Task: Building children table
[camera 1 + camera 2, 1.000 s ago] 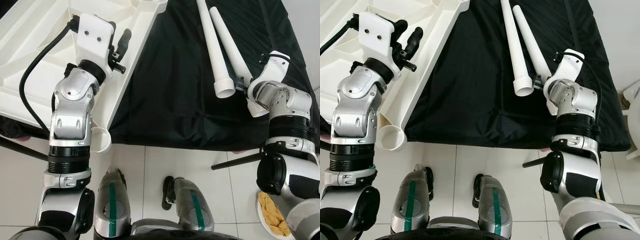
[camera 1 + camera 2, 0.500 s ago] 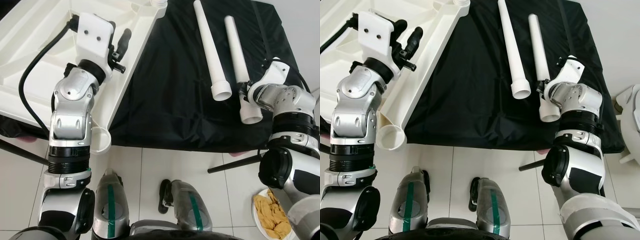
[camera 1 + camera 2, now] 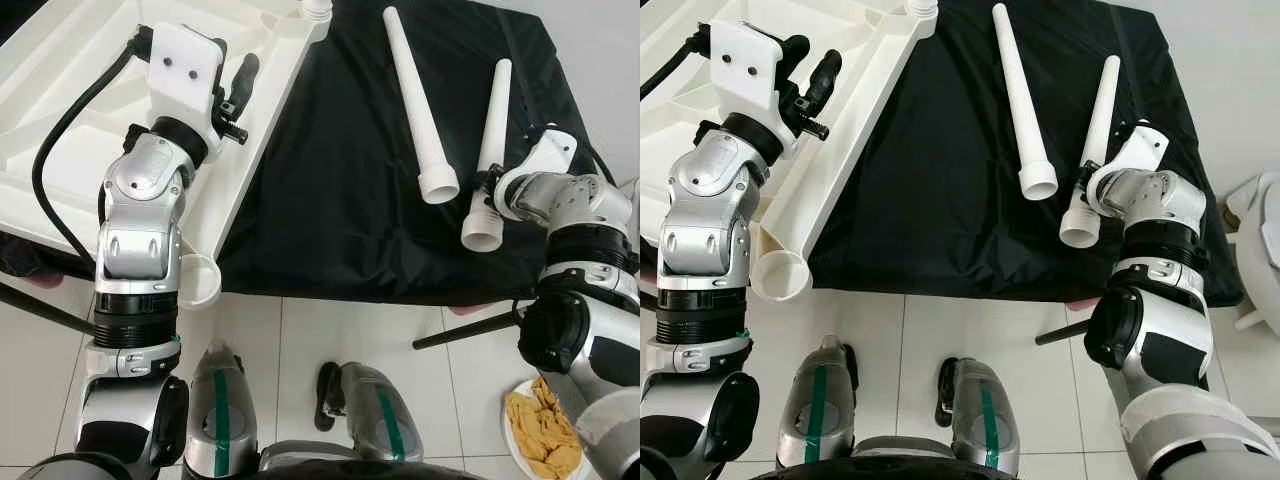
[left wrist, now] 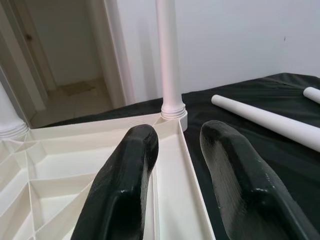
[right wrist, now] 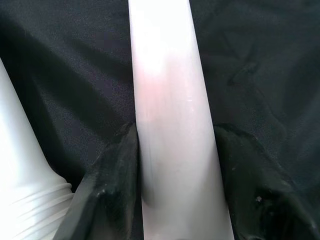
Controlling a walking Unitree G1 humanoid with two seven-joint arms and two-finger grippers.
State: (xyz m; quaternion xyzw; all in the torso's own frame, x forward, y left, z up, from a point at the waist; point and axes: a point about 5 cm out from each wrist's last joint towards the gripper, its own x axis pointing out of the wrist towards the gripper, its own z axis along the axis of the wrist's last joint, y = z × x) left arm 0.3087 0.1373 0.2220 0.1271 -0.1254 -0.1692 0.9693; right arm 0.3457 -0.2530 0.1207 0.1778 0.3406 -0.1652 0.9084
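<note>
The upturned white tabletop (image 3: 60, 130) lies at the black cloth's (image 3: 330, 170) left edge, two legs (image 4: 167, 55) already standing in corner sockets; the right gripper (image 5: 170, 165) pinches a loose leg (image 3: 487, 150) near the right edge; another leg (image 3: 415, 105) waits beside it; the left gripper (image 4: 175, 165), spread and empty, hovers over the tabletop's rim.

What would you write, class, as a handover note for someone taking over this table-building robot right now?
Right hand: shut on a white table leg near its wide end, on the black cloth.
Left hand: open, holding nothing, over the edge of the upturned white tabletop.
Second loose leg lies on the cloth beside the held one.
Done: two legs stand upright in corner sockets of the tabletop.
Left: fit the held leg, perhaps into the near corner socket, then the loose one.
</note>
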